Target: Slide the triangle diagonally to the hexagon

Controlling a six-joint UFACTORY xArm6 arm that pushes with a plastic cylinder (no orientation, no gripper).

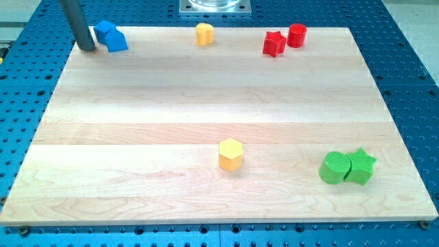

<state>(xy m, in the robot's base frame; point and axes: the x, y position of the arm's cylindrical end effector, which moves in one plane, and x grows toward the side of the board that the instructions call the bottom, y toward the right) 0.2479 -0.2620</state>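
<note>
A blue triangle-like block lies at the board's top left corner, touching a second blue block just above and left of it; that one's shape is unclear. The yellow hexagon sits in the lower middle of the board, far from them, down and to the right. My dark rod comes down at the top left, and my tip rests just left of the two blue blocks, close beside them at the board's edge.
A yellow block lies at the top middle. A red star and a red cylinder sit together at the top right. A green cylinder and a green star touch at the bottom right.
</note>
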